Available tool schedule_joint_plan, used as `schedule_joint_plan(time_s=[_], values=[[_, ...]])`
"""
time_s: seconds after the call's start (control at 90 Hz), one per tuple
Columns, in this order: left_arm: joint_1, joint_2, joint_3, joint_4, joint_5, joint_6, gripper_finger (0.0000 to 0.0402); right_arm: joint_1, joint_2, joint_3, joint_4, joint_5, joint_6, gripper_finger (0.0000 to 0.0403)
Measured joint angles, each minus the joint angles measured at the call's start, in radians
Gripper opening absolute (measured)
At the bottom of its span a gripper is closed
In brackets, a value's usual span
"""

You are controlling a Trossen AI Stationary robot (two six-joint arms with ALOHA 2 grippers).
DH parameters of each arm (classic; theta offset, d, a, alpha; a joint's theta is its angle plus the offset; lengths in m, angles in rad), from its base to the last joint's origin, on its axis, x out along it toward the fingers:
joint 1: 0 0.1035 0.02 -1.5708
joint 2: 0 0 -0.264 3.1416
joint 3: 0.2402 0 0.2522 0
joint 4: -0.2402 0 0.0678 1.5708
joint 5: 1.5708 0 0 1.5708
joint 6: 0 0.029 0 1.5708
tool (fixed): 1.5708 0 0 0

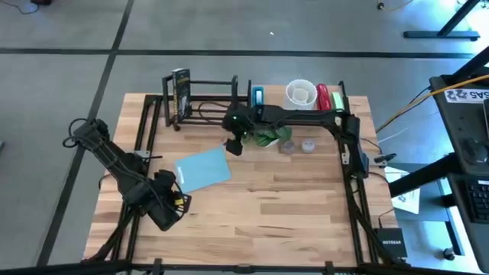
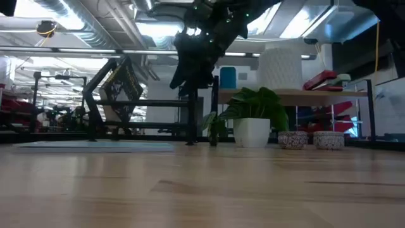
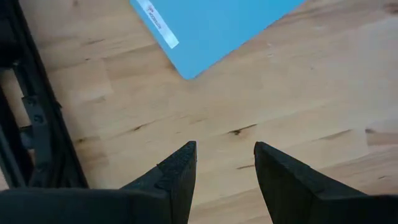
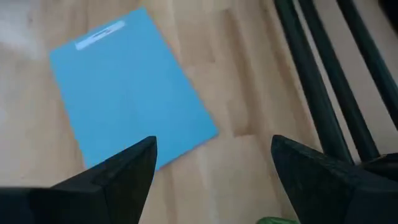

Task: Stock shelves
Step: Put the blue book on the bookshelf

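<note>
Black open-frame rack (image 1: 200, 98) holds one upright book (image 1: 181, 93); beside it the right gripper (image 4: 211, 165) hovers spread, empty; the left gripper (image 3: 224, 168) waits spread, well apart.

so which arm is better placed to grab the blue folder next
Probably right. The right gripper hangs open beside the blue folder's far edge, by the black rack, with the folder in its wrist view. The left gripper, also open, sits low nearer the table's front edge.

One camera looks straight down on the whole tabletop (image 1: 290, 198), one looks level across it from its surface, and both wrist cameras closely share the blue folder (image 3: 217, 25).
</note>
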Motion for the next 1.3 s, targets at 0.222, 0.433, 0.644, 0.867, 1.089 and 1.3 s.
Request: schedule_joint_plan(time_s=[0.222,0.433,0.644,0.867,1.089,1.3], values=[[0.0,0.0,0.0,-0.015,-0.004,-0.002,0.0143,-0.009,-0.001,0.0,0.021,0.003,-0.001,0.0301],[0.0,0.0,0.0,-0.074,0.027,-0.006,0.0143,0.016,-0.001,0.059,0.018,-0.003,-0.011,0.0301],[-0.007,0.0,0.0,-0.109,0.034,0.005,0.0142,0.102,-0.002,0.226,-0.068,-0.066,-0.085,0.0301],[0.017,-0.056,-0.1,0.003,-0.047,0.05,0.0103,0.193,-0.005,0.25,-0.117,-0.235,-0.132,0.0301],[0.158,-0.25,-0.263,0.17,-0.064,0.247,0.004,0.27,-0.005,0.104,-0.142,-0.228,-0.024,0.0301],[0.377,-0.369,-0.5,0.445,-0.019,0.669,0.0037,0.337,-0.002,-0.05,-0.039,-0.164,0.178,0.0301]])
